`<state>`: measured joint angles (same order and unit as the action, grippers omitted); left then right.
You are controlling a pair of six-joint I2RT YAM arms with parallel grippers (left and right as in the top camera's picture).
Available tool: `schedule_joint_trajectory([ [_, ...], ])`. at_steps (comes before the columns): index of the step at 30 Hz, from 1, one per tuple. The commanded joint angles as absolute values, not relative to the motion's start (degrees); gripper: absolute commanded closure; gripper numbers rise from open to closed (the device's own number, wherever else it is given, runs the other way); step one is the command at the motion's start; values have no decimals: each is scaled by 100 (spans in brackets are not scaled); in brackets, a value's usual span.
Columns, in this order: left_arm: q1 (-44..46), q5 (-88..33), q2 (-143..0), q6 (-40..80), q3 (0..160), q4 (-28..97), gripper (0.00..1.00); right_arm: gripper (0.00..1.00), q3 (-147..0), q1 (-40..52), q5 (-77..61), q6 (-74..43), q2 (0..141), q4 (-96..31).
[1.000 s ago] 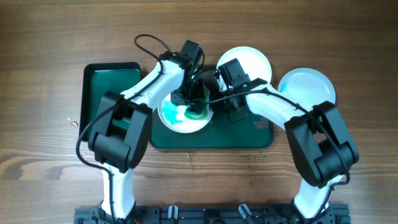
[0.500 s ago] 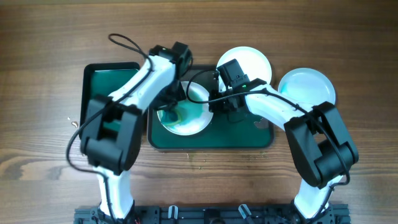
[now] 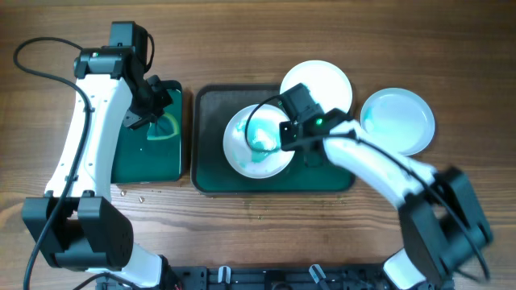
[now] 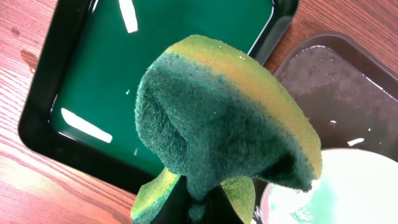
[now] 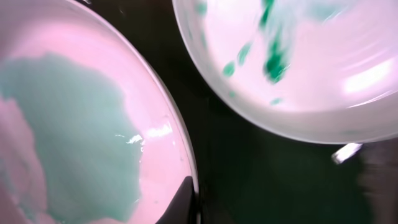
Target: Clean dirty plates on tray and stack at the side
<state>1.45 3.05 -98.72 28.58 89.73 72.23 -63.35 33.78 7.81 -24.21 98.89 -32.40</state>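
While the left gripper (image 3: 151,113) hangs over the small bright-green black-rimmed tray (image 3: 129,161), it clenches a folded yellow-and-green scouring sponge (image 4: 224,118) | right gripper (image 3: 284,138): pinching the rim of the teal-smeared round white plate (image 3: 251,149) | plate location: inside the large dark green rectangular tray (image 3: 211,173) | second white plate (image 3: 318,76): overlapping the dark tray's far rim | third white plate (image 3: 397,121): on the wooden table (image 3: 258,32)

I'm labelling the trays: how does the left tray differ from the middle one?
The left tray is bright green and smaller; the middle tray is darker and larger. The left tray shows no plate; the middle tray carries a teal-smeared plate. Both are rectangular with rounded corners and dark rims.
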Motion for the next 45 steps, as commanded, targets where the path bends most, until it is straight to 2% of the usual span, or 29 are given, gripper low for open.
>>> schedule_joint_trajectory([
  [1,128,213,-9837,2720,9030,7199,96,96,-6331,4077,3336,-2029,9135,-3267],
  [4,128,215,-9837,2720,9028,7201,96,96,-6331,4803,5299,-1588,8906,-3251],
  [7,126,215,-9837,2720,9028,7199,96,95,-6331,5251,6532,-1203,8908,-3192],
  [12,126,215,-9837,2724,9028,7188,96,96,-6331,5688,7378,-589,8908,-2980],
  [33,126,215,-9837,2740,9024,7076,96,96,-6331,5736,7343,-464,8908,-2915],
  [42,126,215,-9837,2738,9024,7078,96,96,-6331,5723,6449,-1295,8906,-2995],
  [45,126,215,-9837,2738,9024,7076,96,96,-6331,5616,5448,-1850,8886,-3109],
])
